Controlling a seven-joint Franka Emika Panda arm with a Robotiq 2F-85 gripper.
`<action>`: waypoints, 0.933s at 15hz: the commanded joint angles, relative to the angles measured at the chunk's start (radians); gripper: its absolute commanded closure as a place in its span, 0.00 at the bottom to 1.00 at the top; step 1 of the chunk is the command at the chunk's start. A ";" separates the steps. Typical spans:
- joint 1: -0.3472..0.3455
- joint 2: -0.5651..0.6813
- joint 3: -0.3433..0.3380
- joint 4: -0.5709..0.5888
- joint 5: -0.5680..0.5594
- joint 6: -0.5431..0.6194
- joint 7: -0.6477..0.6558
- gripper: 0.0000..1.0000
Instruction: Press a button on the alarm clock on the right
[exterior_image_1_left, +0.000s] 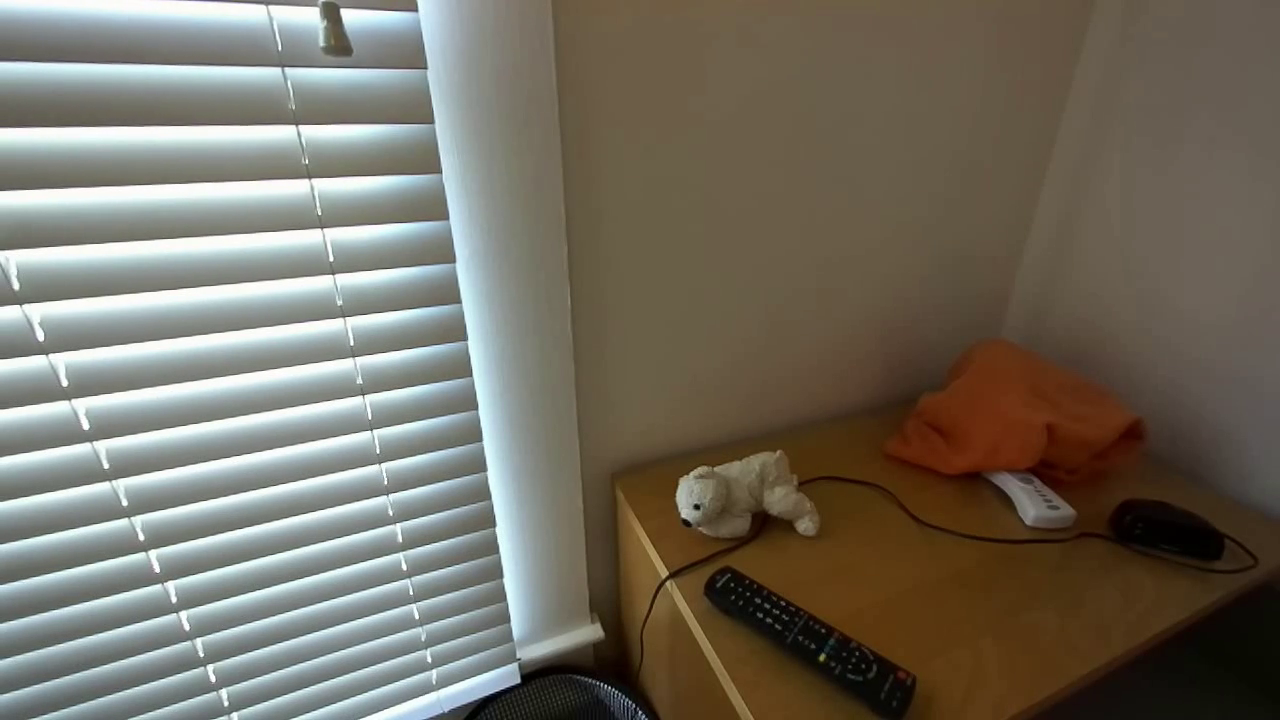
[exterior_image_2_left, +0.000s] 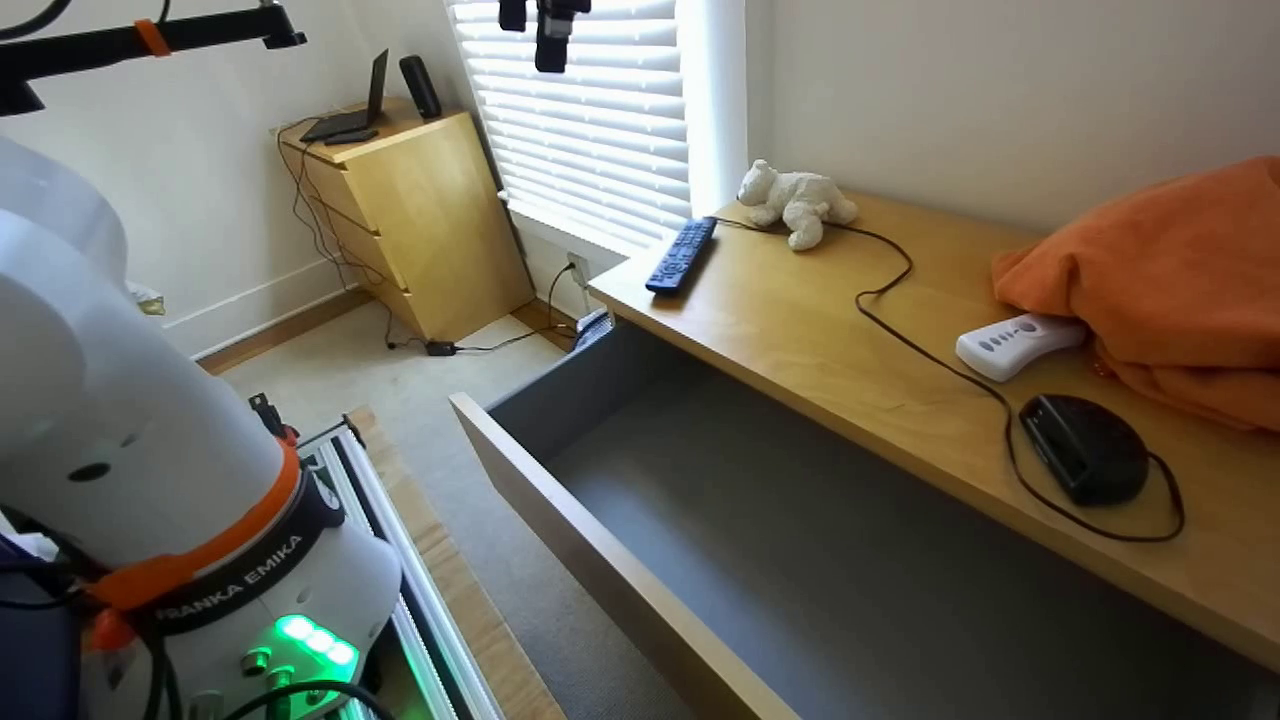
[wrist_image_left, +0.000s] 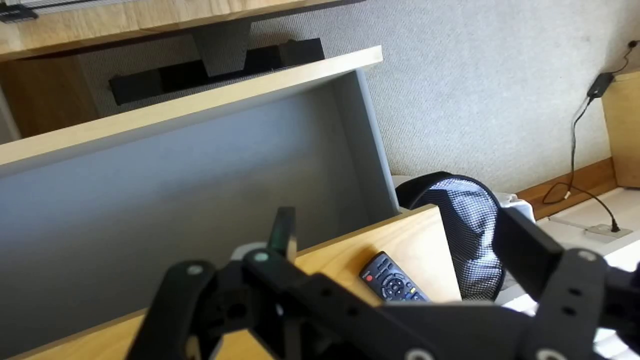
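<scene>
Pincer (wrist_image_left: 404, 240): released, jaws spread wide across the lower half of the wrist view. I sight the remote (wrist_image_left: 392, 281) beyond the jaws, lower centre, lying on the dresser (wrist_image_left: 425, 245). Clock (exterior_image_2_left: 1085, 450): lower right of the frame in both exterior views, on the same dresser, well apart from the pincer. I trace the cord (exterior_image_2_left: 1135, 539) looping beside the clock and running left past the bear (exterior_image_2_left: 800, 200). White controller (exterior_image_2_left: 1020, 345): near the clock, partly under the cloth (exterior_image_2_left: 1180, 290). Drawer (exterior_image_2_left: 720, 500): pulled out, lower centre of an exterior view.
</scene>
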 joint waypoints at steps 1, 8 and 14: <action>-0.024 0.010 0.018 0.006 0.007 0.029 -0.011 0.00; -0.079 0.164 -0.023 0.109 0.006 0.210 0.001 0.00; -0.147 0.322 -0.072 0.202 -0.052 0.310 -0.009 0.00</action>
